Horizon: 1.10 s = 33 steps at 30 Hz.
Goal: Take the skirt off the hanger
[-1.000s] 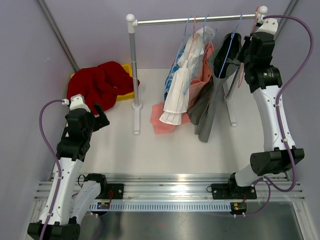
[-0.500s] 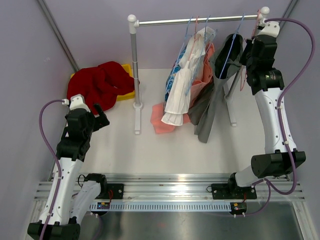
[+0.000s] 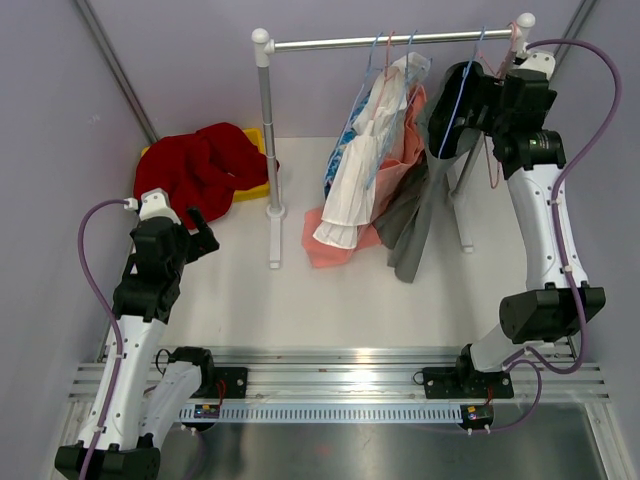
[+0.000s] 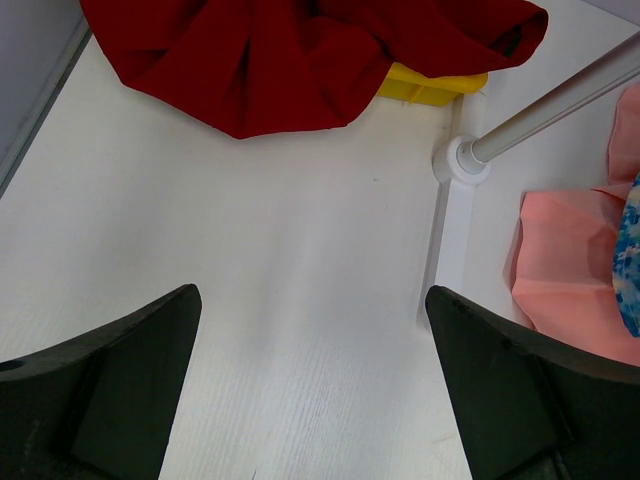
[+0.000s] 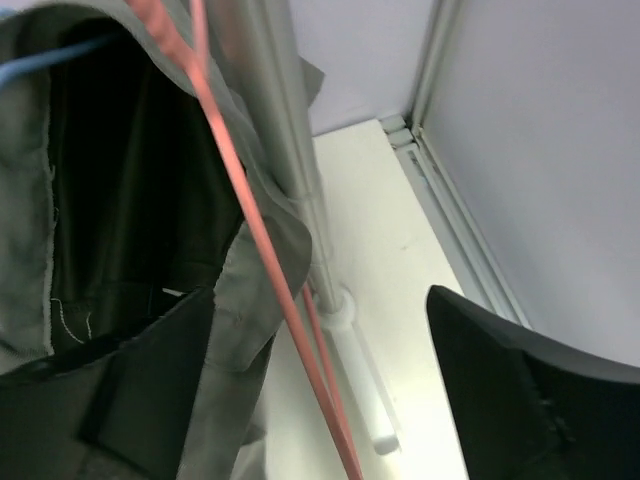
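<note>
The grey skirt (image 3: 448, 115) hangs lengthwise down, just left of the right pincer (image 5: 320, 295), whose spread fingers flank a pink hanger (image 5: 250, 235); the left pincer (image 4: 315, 300), also spread, is well apart.

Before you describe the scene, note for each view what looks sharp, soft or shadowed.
Top external: evenly lit, sharp, only faint shadows under the hanging clothes. Left wrist: red cloth and table crisp, its own fingers dark, soft-edged. Right wrist: the pink hanger wire and grey garment, near the lens, look blurred.
</note>
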Tool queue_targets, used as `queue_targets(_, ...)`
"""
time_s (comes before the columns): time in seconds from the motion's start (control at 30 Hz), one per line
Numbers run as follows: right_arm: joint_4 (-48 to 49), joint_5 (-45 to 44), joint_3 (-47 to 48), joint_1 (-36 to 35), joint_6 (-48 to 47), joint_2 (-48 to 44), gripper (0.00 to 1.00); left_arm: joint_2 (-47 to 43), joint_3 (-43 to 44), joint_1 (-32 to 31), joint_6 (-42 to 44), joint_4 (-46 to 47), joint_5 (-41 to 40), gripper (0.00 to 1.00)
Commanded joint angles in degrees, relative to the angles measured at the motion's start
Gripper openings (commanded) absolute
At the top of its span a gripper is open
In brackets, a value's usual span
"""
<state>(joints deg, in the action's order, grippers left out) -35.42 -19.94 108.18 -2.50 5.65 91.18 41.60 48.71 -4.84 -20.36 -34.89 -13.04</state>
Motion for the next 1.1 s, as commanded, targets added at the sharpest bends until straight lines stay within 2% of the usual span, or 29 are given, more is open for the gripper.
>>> queue_targets(0.0,-1.49,-2.82,1.07,0.39,0.24,-1.96,0.97,-0.56,0.51,-0.17,0.94,1.32,0.47,0.99)
queue_targets(0.07,-2.02,-2.99,1.24,0.39,0.33,-3.71,1.00,-0.38,0.60,-0.26,0.94,1.32,0.64,0.99)
queue_targets(0.27,-2.46,-1.68,2.47,0.31,1.64,-9.77,0.99,-0.47,0.60,-0.26,0.85,1.23,0.56,0.99)
queue_targets(0.47,-3.61,3.15,6.60,0.39,2.61,-14.26,0.99,-0.21,0.60,-0.26,0.85,1.23,0.29,0.99)
queue_targets(0.5,-3.34,7.07,6.78,0.39,2.35,-14.53,0.99,-0.21,0.60,-0.26,0.85,1.23,0.21,0.99)
queue_targets(0.57,-3.16,14.97,7.83,0.39,2.87,-14.19,1.00,-0.21,0.60,-0.26,0.85,1.23,0.21,0.99)
queue_targets(0.7,-4.83,24.05,9.94,0.22,5.85,-10.85,0.97,-0.21,0.69,-0.26,0.76,1.23,-0.06,0.99)
queue_targets(1.07,-3.87,28.12,9.50,-1.19,8.59,-5.13,0.92,-0.12,0.77,-0.26,0.85,1.14,-0.50,0.99)
